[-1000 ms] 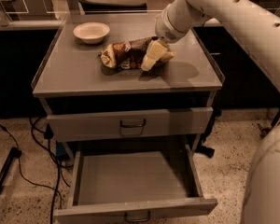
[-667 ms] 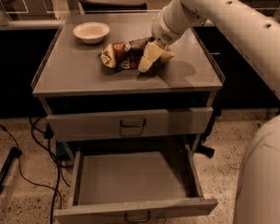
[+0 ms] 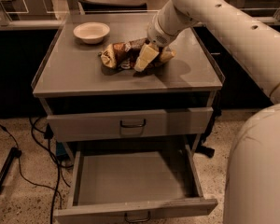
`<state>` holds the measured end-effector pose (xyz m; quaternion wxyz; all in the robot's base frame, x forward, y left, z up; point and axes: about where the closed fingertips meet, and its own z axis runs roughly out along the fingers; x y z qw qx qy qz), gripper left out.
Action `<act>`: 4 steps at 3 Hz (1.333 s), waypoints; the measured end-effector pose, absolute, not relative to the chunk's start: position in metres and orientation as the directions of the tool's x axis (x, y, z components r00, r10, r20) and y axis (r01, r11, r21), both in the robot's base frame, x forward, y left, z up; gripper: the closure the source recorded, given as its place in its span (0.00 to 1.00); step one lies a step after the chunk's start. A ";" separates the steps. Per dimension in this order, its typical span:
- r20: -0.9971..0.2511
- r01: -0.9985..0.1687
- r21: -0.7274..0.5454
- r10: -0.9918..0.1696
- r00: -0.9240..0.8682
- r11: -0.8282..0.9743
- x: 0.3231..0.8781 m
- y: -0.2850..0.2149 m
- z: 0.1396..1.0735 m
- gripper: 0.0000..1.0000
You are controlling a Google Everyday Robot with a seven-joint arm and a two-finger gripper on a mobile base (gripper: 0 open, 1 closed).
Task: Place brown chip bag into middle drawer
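A large white robot arm (image 3: 214, 17) is reaching in from the right, ending in the two-finger gripper (image 3: 155, 62) over the top of a grey metal cabinet (image 3: 74, 73). Its pale fingers (image 3: 145, 57) are standing apart, straddling the middle of the brown chip bag (image 3: 123, 54), a crinkled dark foil bag with tan-yellow ends; whether they are pressing on the foil I cannot tell. The bag is lying on the cabinet top, stretching out to both sides of the fingers.

Below and in front of the fingers, the middle drawer (image 3: 135, 176), a wide shallow grey metal one, is standing pulled fully out, its floor showing bare. Between it and the fingers, the upper grey drawer front (image 3: 84, 123) is sitting closed.

A cream round bowl (image 3: 91, 32) is resting well to the left of the fingers and behind the bag, apart from it. Small dark wire handles are showing on the upper front (image 3: 132, 123) and on the open drawer's front (image 3: 136, 217).
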<state>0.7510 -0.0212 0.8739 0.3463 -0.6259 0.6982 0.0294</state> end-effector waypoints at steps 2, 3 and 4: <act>-0.520 -0.894 -0.392 -0.854 0.023 0.215 0.751 -0.021 0.874 0.72; -0.525 -0.895 -0.393 -0.851 0.029 0.212 0.749 -0.022 0.877 0.99; -0.543 -0.896 -0.395 -0.838 0.050 0.202 0.741 -0.025 0.889 1.00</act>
